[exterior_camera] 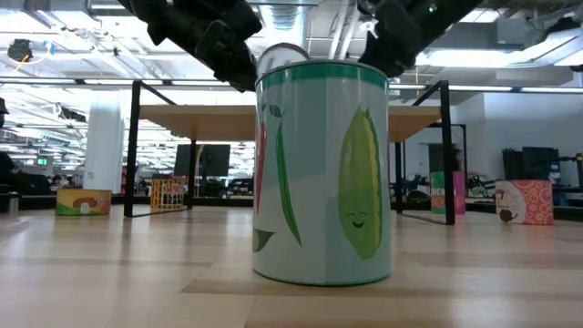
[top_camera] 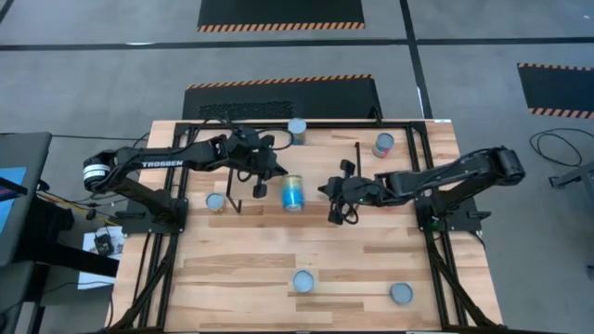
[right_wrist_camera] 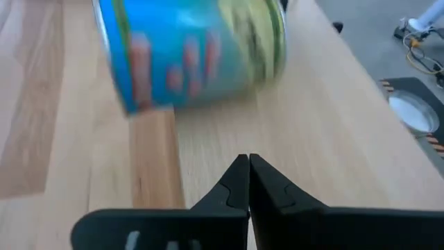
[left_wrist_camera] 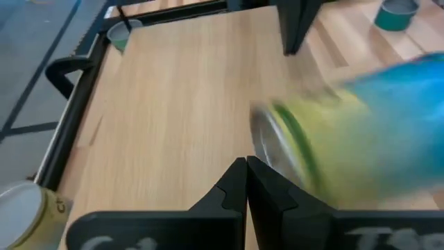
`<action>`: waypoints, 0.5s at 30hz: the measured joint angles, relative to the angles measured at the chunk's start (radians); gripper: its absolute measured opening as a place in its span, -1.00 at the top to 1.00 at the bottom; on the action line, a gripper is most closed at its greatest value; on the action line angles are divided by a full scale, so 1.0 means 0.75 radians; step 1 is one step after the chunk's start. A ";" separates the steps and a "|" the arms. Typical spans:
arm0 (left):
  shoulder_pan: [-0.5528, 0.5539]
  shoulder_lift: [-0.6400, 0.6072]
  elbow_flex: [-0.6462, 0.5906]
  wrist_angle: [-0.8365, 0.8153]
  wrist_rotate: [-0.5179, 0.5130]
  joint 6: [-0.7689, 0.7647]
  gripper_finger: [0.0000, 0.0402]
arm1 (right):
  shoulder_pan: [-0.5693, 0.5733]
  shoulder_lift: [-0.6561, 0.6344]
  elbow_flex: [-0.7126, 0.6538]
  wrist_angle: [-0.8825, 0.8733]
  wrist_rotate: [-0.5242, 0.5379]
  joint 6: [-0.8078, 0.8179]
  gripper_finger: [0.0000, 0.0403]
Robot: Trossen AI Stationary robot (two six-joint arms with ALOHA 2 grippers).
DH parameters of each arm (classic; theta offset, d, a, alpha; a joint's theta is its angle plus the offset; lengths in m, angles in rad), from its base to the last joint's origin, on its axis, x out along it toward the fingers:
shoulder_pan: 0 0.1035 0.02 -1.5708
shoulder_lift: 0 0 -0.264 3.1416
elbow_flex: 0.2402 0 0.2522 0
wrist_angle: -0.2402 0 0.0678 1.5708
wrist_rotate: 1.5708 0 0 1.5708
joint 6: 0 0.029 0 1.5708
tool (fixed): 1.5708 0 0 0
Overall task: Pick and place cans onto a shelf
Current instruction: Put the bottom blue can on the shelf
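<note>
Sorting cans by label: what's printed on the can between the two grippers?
The can has a blue and yellow label; clearest in the wrist views.

High view looks straight down; low view sits close behind one can (exterior_camera: 322, 173); both wrist views share another.

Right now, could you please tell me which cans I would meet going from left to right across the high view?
Small silver-topped can by the left arm's base → silver-topped can at the far edge → blue and yellow can lying on its side in the middle → red-labelled can at the far right → silver-topped can at the near right.
</note>
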 joint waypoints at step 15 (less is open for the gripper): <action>0.000 -0.016 0.000 0.022 -0.002 -0.157 1.00 | -0.081 0.048 -0.001 0.258 -0.353 0.050 0.83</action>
